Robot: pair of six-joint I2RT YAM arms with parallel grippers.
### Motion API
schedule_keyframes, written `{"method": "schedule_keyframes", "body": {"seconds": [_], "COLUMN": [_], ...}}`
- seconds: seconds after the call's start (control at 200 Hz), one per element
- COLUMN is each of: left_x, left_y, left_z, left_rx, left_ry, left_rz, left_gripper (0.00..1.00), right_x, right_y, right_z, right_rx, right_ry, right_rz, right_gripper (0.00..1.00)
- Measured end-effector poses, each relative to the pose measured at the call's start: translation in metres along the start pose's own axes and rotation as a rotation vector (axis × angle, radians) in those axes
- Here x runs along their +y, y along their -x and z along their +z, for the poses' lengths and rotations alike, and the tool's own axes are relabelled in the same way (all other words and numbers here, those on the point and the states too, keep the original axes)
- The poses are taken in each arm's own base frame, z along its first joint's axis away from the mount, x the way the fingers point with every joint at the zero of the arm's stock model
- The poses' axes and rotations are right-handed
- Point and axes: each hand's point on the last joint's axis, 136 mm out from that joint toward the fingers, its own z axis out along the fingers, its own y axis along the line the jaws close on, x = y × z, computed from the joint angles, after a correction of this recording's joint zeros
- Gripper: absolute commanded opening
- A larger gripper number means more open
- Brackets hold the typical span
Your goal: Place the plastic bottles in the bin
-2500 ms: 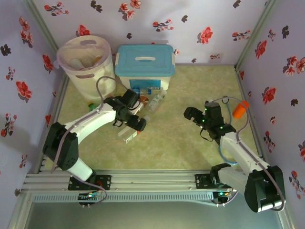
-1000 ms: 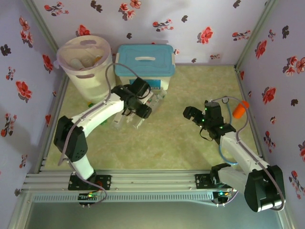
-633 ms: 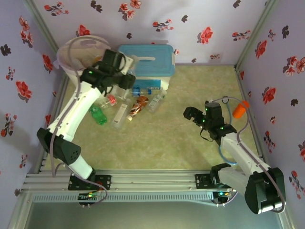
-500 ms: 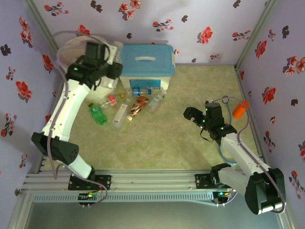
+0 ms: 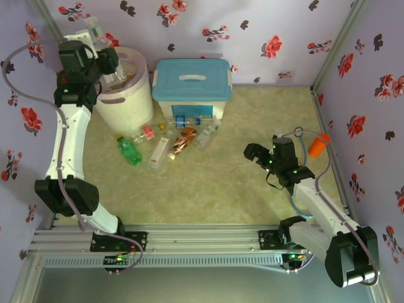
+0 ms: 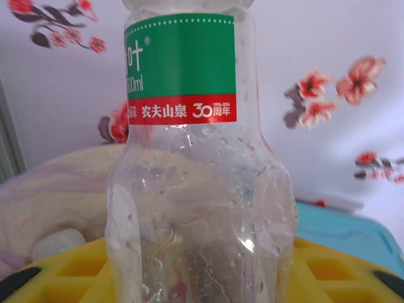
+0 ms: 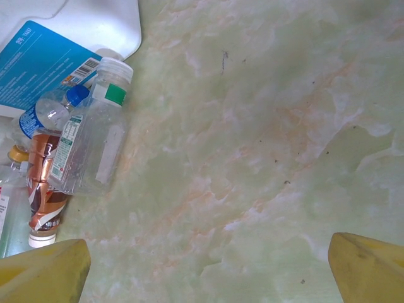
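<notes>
As left hand (image 6: pixel 202 281) grips bottle (image 6: pixel 189 164), raised near bin (image 5: pixel 129 95)

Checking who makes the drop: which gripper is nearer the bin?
Left. The left gripper, holding a clear bottle, is up at the bin's rim. The right gripper is open far across the table, to the right of the blue-lidded box.

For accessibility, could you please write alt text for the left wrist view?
A clear plastic bottle with a green and red label is held in the left gripper. Behind it are the bin, a blue lid and flowered wallpaper.
</notes>
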Motion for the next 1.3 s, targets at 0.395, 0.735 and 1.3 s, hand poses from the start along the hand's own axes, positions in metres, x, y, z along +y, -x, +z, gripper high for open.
{"method": "schedule_keyframes", "body": {"seconds": [0.395, 0.735, 1.3], "left_x": [0.042, 0.052, 0.051], "left_y": [-0.036, -0.116, -0.157], "left_z": [0.092, 0.104, 0.108], "left_rx": [0.159, 0.422, 0.543], "left_ry": [0.074, 0.054, 0.011], "left_rz": [0.006, 0.046, 0.096], "left_gripper": [0.00, 0.12, 0.98], "right_x": [-0.005, -0.009, -0.009], "right_y": [-0.005, -0.008, -0.009], "right_z": [0.005, 0.009, 0.010], "right_rx": [0.021, 0.038, 0.040], "right_ry": [-0.017, -0.033, -0.034], "right_rz": [0.003, 0.003, 0.001], "right_gripper": [0.98, 0.98, 0.98]}}
